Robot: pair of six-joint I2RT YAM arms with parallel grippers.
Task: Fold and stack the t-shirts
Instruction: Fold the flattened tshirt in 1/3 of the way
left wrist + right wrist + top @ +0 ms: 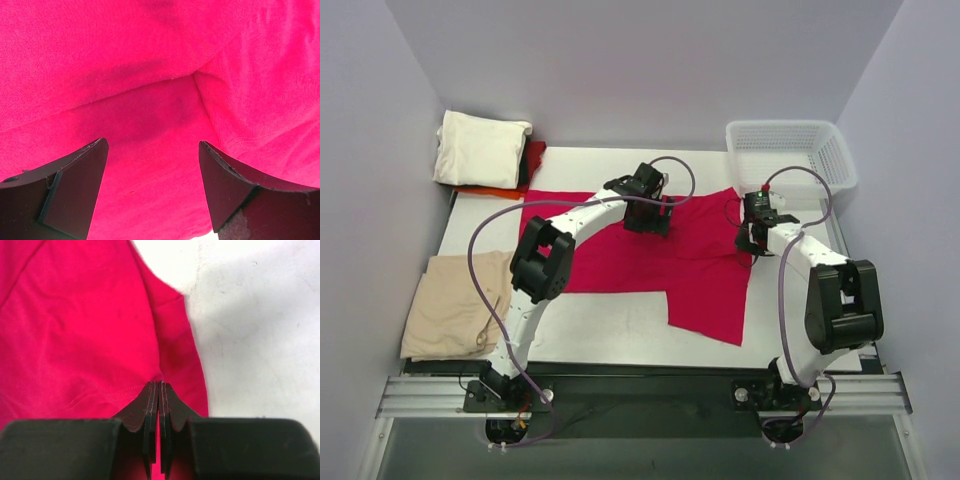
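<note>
Two tools at one crimson t-shirt (700, 270), spread across the middle of the bench (610, 335). With the left tool (152, 145): hovers close above the cloth's far middle, jaws wide apart, gripping nothing. With the right tool (159, 385): pinches the shirt's right edge, jaws pressed together on the cloth. At the far left corner, a folded cream-white t-shirt (480, 148) atop an orange-red t-shirt (485, 190). At the near left edge, a tan t-shirt (455, 305). Far right, a white basket (840, 160).
</note>
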